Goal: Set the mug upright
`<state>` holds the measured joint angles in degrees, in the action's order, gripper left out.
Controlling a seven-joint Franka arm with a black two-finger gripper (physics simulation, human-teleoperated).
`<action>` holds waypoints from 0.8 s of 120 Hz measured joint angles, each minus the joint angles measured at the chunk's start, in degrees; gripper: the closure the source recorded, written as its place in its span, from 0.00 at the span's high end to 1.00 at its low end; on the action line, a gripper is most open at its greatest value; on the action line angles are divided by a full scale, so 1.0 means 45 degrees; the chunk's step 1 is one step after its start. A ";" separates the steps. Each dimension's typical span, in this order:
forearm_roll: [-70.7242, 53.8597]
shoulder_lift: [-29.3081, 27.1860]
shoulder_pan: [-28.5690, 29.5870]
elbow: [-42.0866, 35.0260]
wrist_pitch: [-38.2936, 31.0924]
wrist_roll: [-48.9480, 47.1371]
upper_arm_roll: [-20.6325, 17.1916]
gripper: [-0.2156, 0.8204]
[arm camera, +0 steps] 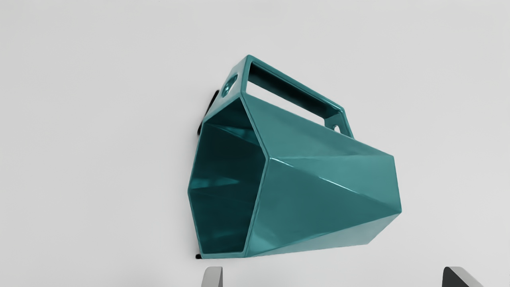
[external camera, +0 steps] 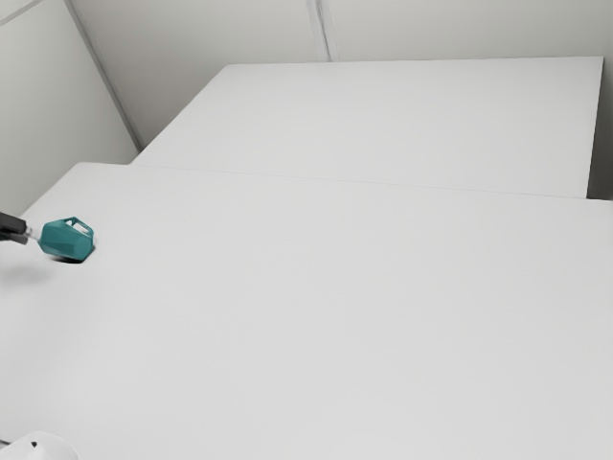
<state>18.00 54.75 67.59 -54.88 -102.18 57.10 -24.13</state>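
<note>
Over at the exterior view's left, the pincer (external camera: 34,233), its 2 fingers (arm camera: 212,278) wide apart and empty, is near the teal mug (external camera: 65,241) lying sideways on the counter (external camera: 287,335), and should grip the body (arm camera: 314,191) squarely before gently tipping its mouth (arm camera: 228,187) upward.

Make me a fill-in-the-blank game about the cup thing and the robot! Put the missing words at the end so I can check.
The mug is not standing up; it is lying on its ____.
The mug's handle is the same ____ as its body: blue-green.
The gripper is not shut; its fingers are spread apart, so it is ____.
The number of fingertips at the wrist view's bottom edge is ____.

Missing words: side; color; open; two.
</note>
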 joint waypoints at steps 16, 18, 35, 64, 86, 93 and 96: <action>0.0602 0.0311 0.0161 0.0128 -0.0003 0.0392 -0.0249 0.79; 0.0666 0.0331 0.0188 0.0132 -0.0003 0.0444 -0.0294 0.79; 0.1139 0.0469 0.0276 0.0137 0.0027 0.0840 -0.0528 0.79; 0.1615 0.0705 0.0274 0.0121 0.0068 0.1334 -0.0594 0.73; 0.1669 0.0822 0.0217 0.0139 -0.0008 0.1620 -0.0591 0.71; 0.1674 0.0866 0.0160 0.0140 -0.0056 0.1703 -0.0595 0.70; 0.1676 0.0890 0.0137 0.0140 -0.0089 0.1744 -0.0601 0.70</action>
<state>25.54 58.76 68.21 -54.25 -102.58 64.95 -26.83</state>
